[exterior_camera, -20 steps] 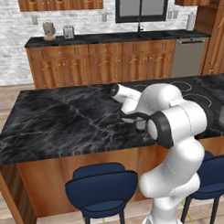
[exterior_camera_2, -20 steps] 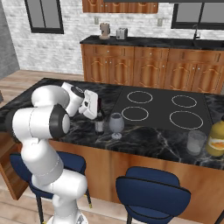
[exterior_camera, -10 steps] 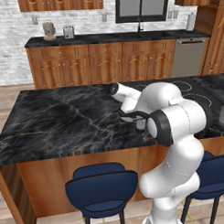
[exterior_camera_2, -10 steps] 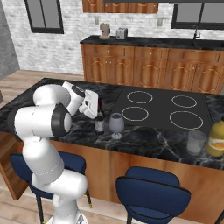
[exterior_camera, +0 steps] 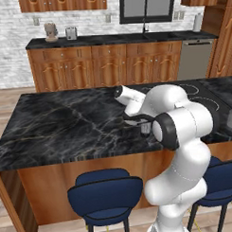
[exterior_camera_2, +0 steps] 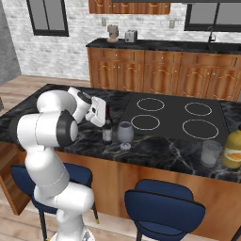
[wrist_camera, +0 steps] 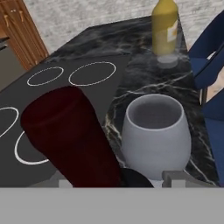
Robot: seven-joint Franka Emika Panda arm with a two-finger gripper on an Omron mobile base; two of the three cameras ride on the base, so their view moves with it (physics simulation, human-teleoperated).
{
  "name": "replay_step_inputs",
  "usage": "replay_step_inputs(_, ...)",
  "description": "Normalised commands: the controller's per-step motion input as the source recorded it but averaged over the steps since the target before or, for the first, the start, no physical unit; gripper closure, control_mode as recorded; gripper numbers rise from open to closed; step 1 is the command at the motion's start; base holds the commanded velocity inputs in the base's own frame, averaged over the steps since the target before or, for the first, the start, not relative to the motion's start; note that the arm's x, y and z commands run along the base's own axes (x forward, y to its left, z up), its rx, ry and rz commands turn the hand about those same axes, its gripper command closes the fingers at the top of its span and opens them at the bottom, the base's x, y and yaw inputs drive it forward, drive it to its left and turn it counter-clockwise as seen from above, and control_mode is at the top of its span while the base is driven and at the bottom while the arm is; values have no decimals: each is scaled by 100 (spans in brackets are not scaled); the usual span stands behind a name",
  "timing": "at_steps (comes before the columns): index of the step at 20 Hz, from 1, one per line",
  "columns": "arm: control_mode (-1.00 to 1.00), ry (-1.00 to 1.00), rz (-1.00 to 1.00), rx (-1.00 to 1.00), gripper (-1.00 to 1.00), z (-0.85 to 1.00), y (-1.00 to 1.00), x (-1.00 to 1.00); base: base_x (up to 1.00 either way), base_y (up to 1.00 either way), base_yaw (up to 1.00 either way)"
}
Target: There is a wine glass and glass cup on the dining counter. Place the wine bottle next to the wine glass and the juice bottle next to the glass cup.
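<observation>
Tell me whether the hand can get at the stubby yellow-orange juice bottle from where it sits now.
Probably not without a long swing or a drive: the hand sits by the slim dark wine bottle and wine glass, while the yellow-orange juice bottle stands at the black marble dining counter's far end beside the glass cup.

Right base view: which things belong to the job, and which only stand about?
Job: wine bottle, wine glass, glass cup, juice bottle, dining counter.
Standing about: toaster, blue stools, back cabinets.
</observation>
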Motion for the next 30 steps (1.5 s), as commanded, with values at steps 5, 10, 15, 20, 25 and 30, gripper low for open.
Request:
replay_step_inputs(5, -100, 0, 0, 0, -100, -13, 0, -3, 0, 0, 0)
replay_step_inputs(10, -100, -5, 0, 0, -100, -5, 0, -6, 0, 0, 0)
replay_step_inputs(15, -100, -8, 0, 0, -100, 0, 3, -2, 0, 0, 0)
replay_step_inputs(20, -100, -8, 0, 0, -100, 0, 16, 0, 0, 0, 0)
replay_step_inputs(25, -100, -5, 0, 0, -100, 0, 19, 0, 0, 0, 0)
replay_step_inputs(30, -100, 0, 0, 0, -100, 0, 24, -3, 0, 0, 0)
